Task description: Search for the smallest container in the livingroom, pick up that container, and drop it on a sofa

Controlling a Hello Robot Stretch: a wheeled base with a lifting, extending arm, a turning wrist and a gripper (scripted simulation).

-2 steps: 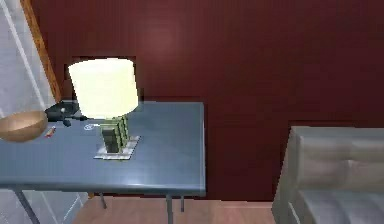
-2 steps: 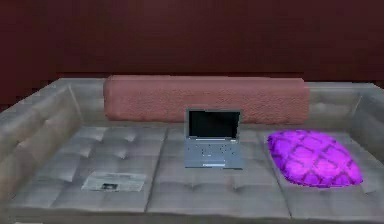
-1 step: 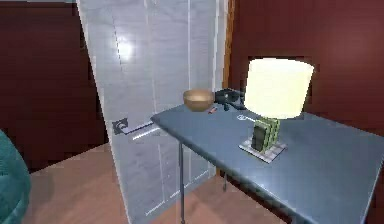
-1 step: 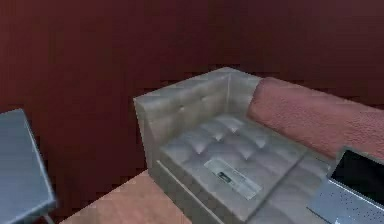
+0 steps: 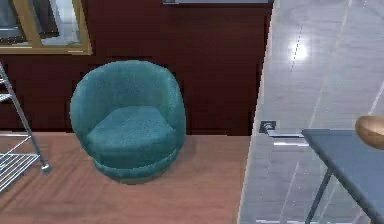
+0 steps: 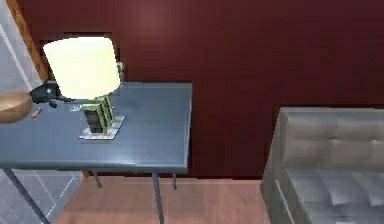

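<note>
No text, label or number can be read, neither on the lamp (image 6: pixel 84 68) at upper left nor on the gold frame (image 5: pixel 84 30) at upper left.

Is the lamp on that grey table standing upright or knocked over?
Upright: the lamp stands on its square base on the table, with its pale shade level on top.

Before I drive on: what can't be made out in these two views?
Brown round thing on the table: cut off by the forward view's right edge; kind unclear.
Small dark thing: arm side view, partly behind the lamp's shade.
Sofa: arm side view, cut off by the right and bottom edges.
Rack: cut off by the forward view's left edge.
</note>
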